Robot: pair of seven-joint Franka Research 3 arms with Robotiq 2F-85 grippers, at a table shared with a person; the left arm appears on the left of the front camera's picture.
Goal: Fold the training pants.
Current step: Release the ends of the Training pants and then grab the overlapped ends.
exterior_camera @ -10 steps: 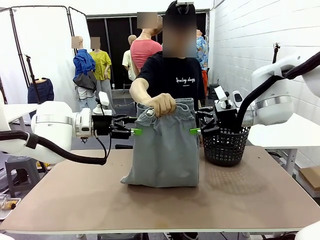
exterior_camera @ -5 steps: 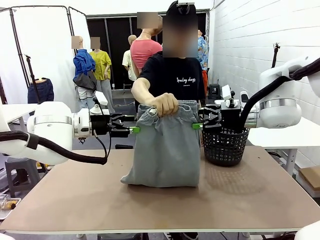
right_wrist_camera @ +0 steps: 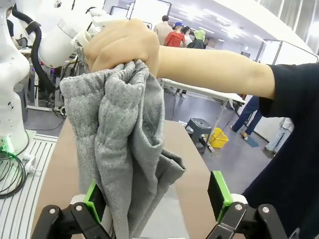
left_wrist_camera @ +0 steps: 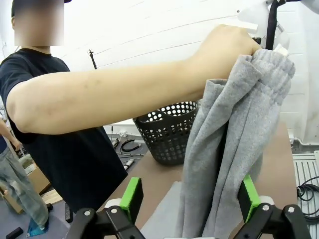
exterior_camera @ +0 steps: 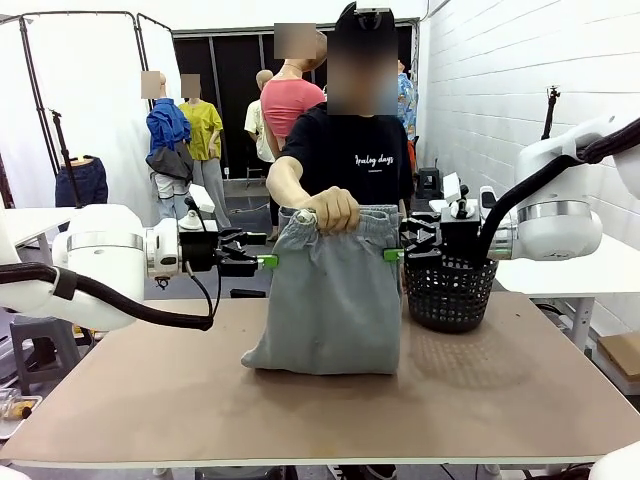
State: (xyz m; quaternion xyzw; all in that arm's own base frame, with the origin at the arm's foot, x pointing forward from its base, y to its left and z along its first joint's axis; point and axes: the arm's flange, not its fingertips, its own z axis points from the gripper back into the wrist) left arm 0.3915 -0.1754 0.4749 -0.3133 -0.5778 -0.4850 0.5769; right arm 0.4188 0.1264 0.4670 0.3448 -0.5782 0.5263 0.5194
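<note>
The one legible piece of lettering stands on the chest of the person's black T-shirt (exterior_camera: 335, 140), in the upper middle of the front view. It is a white line of slanted script (exterior_camera: 358, 159) made of two words. It reads roughly as "Analog days", though the first word is soft and its letters are not certain. Directly beneath it, centred under the script, runs a much shorter and smaller white line, too small to make out.
</note>
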